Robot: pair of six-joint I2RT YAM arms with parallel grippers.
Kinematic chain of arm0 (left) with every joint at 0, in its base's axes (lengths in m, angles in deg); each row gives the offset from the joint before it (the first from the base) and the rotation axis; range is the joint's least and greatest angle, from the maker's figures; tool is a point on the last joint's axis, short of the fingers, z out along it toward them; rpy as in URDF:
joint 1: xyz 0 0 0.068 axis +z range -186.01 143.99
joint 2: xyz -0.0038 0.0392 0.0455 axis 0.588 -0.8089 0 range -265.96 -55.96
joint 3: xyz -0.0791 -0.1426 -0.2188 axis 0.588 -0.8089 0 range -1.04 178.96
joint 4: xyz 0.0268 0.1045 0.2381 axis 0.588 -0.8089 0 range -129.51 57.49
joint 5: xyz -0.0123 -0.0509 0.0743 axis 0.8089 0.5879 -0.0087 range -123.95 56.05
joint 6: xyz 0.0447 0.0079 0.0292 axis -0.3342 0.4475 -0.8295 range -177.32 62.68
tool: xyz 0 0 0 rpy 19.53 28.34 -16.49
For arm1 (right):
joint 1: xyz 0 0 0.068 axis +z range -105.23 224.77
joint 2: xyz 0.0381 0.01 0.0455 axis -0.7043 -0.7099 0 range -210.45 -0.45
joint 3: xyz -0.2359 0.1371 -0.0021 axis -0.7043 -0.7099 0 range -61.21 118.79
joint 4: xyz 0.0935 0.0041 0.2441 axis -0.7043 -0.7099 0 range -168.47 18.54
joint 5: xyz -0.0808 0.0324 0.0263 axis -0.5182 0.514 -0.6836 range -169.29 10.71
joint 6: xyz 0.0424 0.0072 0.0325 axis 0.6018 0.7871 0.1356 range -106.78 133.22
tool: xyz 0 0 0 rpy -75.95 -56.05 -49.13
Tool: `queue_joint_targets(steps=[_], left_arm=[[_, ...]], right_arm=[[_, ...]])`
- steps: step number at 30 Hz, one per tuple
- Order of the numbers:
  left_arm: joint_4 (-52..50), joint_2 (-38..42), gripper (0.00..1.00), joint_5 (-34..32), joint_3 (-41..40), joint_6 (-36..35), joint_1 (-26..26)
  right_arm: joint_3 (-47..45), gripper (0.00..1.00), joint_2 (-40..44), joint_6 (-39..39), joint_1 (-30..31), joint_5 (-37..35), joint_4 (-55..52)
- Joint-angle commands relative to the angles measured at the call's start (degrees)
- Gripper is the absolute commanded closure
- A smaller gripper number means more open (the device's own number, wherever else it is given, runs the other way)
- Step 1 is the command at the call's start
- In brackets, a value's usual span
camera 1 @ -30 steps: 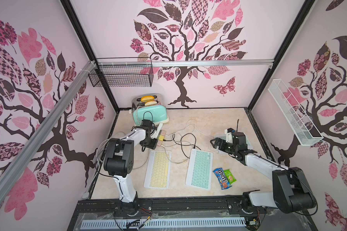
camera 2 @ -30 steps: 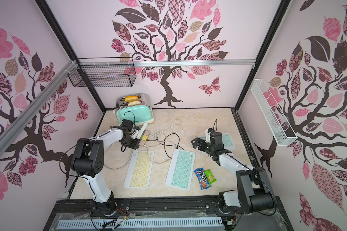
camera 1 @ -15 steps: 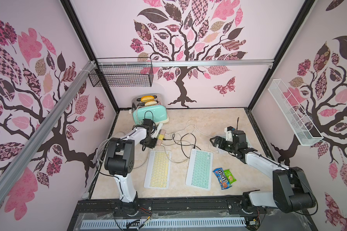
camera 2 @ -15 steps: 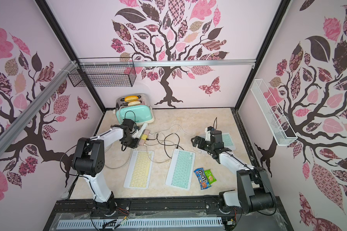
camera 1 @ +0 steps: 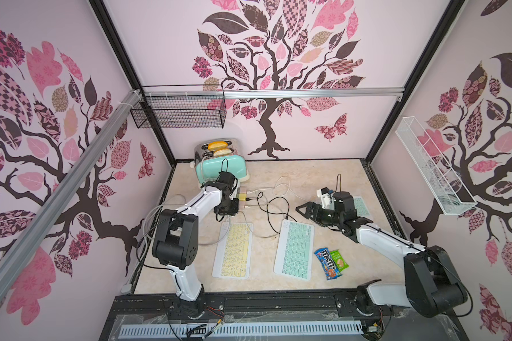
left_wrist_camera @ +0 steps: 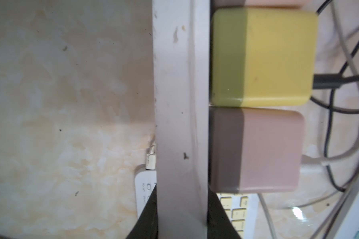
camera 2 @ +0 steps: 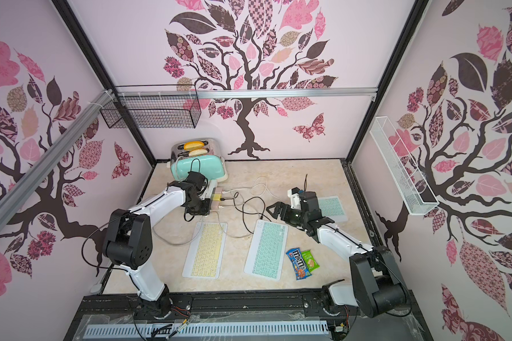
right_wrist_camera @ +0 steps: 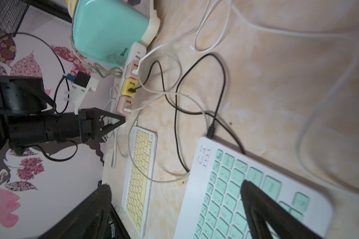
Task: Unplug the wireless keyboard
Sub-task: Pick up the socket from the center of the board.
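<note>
Two keyboards lie side by side in both top views. The yellow keyboard [camera 1: 233, 251] has a white plug [left_wrist_camera: 150, 161] in its far edge. The teal keyboard [camera 1: 295, 251] has a black plug [right_wrist_camera: 211, 130] whose cable runs to a yellow adapter [left_wrist_camera: 263, 58] on the white power strip [left_wrist_camera: 180, 124]. A pink adapter [left_wrist_camera: 257, 151] sits beside the yellow one. My left gripper [camera 1: 231, 206] is shut on the power strip, one finger on each side. My right gripper [camera 1: 303, 211] hovers open, holding nothing, over the teal keyboard's far right corner.
A teal toaster [camera 1: 222, 168] stands at the back left behind the strip. Loose black and white cables [camera 1: 274, 203] loop between the strip and the keyboards. Candy packets [camera 1: 328, 262] lie right of the teal keyboard. A small teal keypad [camera 1: 359, 205] lies under the right arm.
My left gripper has closed onto the power strip. My right gripper has shifted a little left towards the cables, still open.
</note>
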Motion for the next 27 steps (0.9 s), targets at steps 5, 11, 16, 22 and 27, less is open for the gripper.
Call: queue_joint_targets(steps=[5, 11, 16, 22, 27], left_arm=[[9.79, 9.61, 1.00, 1.88, -5.35, 22.36, -1.21], [9.00, 9.47, 1.00, 2.31, -3.88, 26.67, -3.41], [8.54, 7.14, 1.00, 6.45, -3.15, 29.12, -4.31], [9.90, 4.56, 1.00, 13.29, -3.33, 31.23, -4.42], [12.00, 3.53, 1.00, 17.91, -3.15, 34.10, -4.49]], right_arm=[[7.72, 0.05, -6.11, 5.10, 13.16, 2.49, 4.38], [12.80, 0.19, -16.28, 7.07, 19.62, 3.90, 8.72], [15.21, 0.27, -23.38, 8.18, 21.05, 3.81, 13.96], [18.61, 0.39, -29.70, 8.61, 21.74, 5.73, 17.26], [20.98, 0.42, -32.67, 6.36, 22.38, 7.22, 17.00]])
